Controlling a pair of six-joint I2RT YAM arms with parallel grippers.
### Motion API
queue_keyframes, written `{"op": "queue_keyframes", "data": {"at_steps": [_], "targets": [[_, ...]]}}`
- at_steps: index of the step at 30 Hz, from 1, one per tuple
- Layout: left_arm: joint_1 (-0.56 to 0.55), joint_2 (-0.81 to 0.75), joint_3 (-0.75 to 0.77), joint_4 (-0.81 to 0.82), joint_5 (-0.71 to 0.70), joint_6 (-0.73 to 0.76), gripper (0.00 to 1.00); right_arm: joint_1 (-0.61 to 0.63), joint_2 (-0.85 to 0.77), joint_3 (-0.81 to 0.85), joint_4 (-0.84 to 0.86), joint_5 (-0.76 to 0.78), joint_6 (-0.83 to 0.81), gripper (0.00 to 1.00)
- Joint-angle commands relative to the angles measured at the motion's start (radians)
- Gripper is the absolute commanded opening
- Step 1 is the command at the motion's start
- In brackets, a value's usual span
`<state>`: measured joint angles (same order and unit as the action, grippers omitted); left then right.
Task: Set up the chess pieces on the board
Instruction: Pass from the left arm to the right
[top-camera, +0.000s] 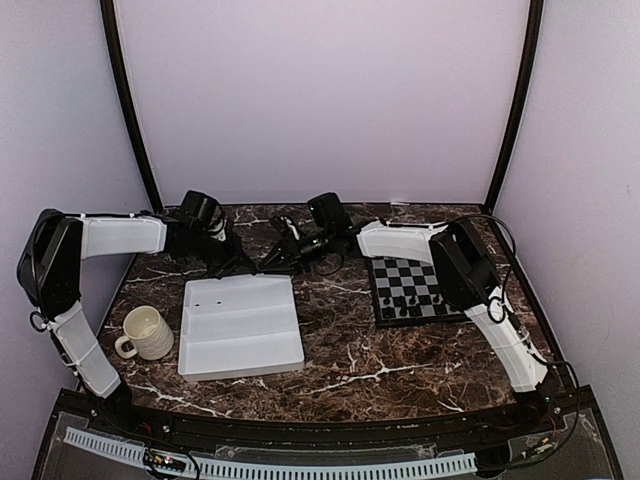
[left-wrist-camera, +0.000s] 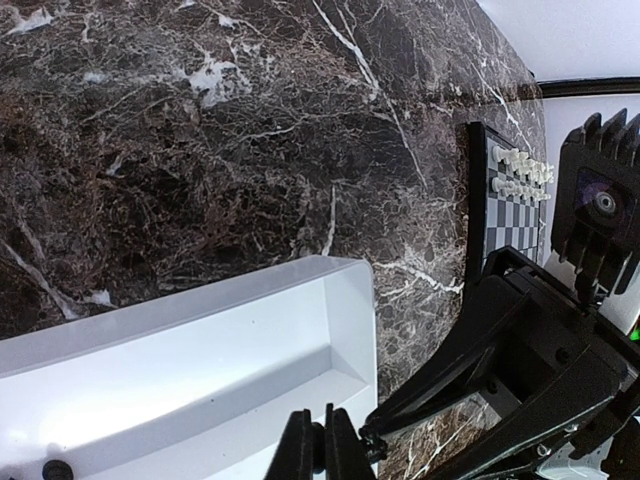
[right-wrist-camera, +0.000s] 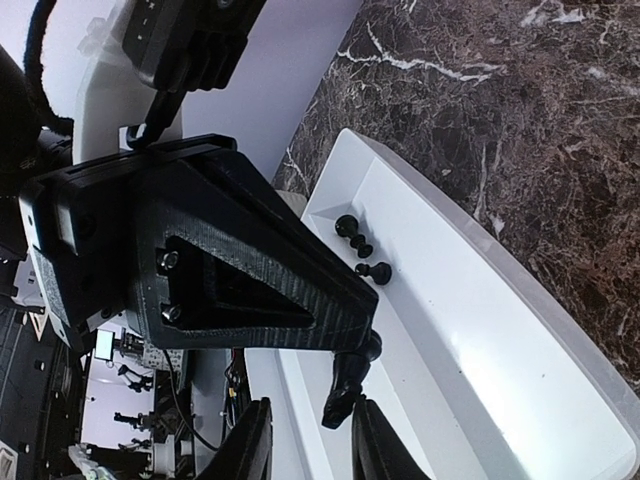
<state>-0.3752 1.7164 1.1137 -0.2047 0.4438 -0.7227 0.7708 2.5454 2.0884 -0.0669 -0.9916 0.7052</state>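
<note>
The board (top-camera: 415, 290) lies at the right, with black chessmen (top-camera: 408, 303) on its near rows. In the left wrist view the board (left-wrist-camera: 487, 215) also carries white chessmen (left-wrist-camera: 522, 172). My left gripper (left-wrist-camera: 322, 442) is over the white tray's far end (top-camera: 235, 288), shut on a black chess piece (right-wrist-camera: 350, 385). My right gripper (right-wrist-camera: 305, 445) is open, with a jaw on each side of that piece. Both grippers meet in the top view: left (top-camera: 250, 264) and right (top-camera: 278, 258). Loose black pieces (right-wrist-camera: 362, 250) lie in a corner of the tray.
The white stepped tray (top-camera: 240, 345) sits at the table's middle left. A cream mug (top-camera: 148, 332) stands left of it. The table is dark marble (top-camera: 350, 360), with walls close on three sides. Two black pieces lie in the tray.
</note>
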Motion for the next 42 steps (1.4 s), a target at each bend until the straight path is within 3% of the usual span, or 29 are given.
{"op": "queue_keyframes", "data": {"at_steps": [1, 15, 22, 25, 32, 37, 42], "targets": [[-0.022, -0.006, 0.035, 0.005, 0.024, -0.009, 0.00, 0.012, 0.015, 0.001, 0.042, 0.003, 0.005, 0.26], [-0.044, -0.005, 0.052, -0.005, 0.026, -0.004, 0.00, 0.012, 0.022, -0.002, 0.032, 0.027, 0.007, 0.20], [-0.050, -0.003, 0.065, -0.017, 0.012, -0.001, 0.00, 0.012, 0.009, -0.007, 0.013, 0.036, -0.010, 0.04], [-0.051, 0.000, 0.076, -0.032, -0.008, 0.020, 0.06, 0.007, -0.019, -0.017, -0.025, 0.044, -0.054, 0.00], [-0.050, 0.009, 0.210, -0.164, -0.124, 0.203, 0.21, -0.069, -0.215, -0.105, -0.322, 0.129, -0.439, 0.00], [-0.046, 0.043, 0.335, -0.227, -0.164, 0.365, 0.22, -0.158, -0.371, -0.140, -0.623, 0.258, -0.806, 0.00], [-0.039, 0.062, 0.403, -0.250, -0.255, 0.482, 0.22, -0.230, -0.561, -0.228, -0.891, 0.499, -1.186, 0.00]]}}
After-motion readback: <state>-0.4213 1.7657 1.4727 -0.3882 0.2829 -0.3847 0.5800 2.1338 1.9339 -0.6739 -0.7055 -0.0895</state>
